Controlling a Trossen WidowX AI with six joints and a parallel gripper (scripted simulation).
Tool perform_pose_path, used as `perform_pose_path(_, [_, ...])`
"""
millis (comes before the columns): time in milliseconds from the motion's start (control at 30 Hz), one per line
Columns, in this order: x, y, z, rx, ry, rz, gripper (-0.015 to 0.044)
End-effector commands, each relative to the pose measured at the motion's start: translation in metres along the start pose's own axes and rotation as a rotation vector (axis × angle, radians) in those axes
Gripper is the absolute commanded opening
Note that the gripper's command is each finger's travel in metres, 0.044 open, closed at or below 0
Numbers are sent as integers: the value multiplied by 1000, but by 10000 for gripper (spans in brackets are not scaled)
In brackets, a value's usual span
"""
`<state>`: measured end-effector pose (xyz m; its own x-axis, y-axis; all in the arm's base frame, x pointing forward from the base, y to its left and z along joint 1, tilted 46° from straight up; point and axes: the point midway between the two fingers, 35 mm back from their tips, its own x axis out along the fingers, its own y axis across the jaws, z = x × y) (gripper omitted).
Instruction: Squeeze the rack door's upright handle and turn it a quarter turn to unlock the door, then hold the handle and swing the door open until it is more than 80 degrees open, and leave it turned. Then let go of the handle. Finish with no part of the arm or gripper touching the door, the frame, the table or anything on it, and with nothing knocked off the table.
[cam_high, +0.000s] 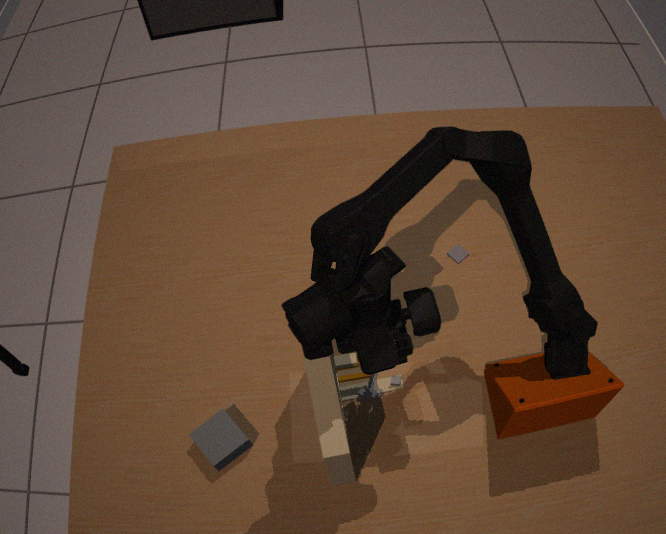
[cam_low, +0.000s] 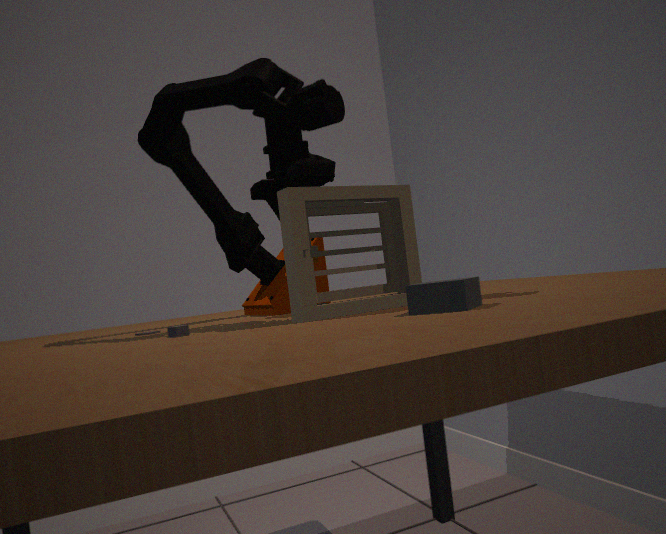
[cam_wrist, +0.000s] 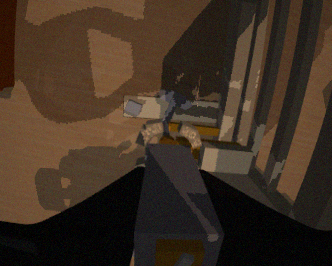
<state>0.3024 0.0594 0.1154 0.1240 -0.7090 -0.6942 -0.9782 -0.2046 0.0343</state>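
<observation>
The beige rack frame (cam_high: 319, 389) (cam_low: 290, 250) stands upright on the table. The door's horizontal bars (cam_low: 350, 251) show across the frame's opening in the exterior view, with no wide swing visible. In the wrist view the dark grey upright handle (cam_wrist: 172, 195) stands large in the middle, with an orange patch on its near end. My gripper (cam_wrist: 170, 177) points down beside the frame, with a black finger on each side of the handle, and is shut on it. Its fingertips are hidden in the top and exterior views. The handle's exact turn angle cannot be told.
A grey block (cam_high: 219, 438) (cam_low: 443, 295) lies on the table beyond the frame. A small grey square (cam_high: 458, 253) lies on the arm's other side. The orange arm base (cam_high: 555, 400) (cam_low: 266, 303) stands beside the work area. A pale piece (cam_wrist: 145, 106) with a blue-grey square lies near the handle.
</observation>
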Motion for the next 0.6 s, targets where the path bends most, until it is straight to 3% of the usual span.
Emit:
perform_pose_path(0, [0, 4, 2, 74, -2, 0, 18])
perform_pose_path(567, [0, 25, 15, 376, -3, 2, 18])
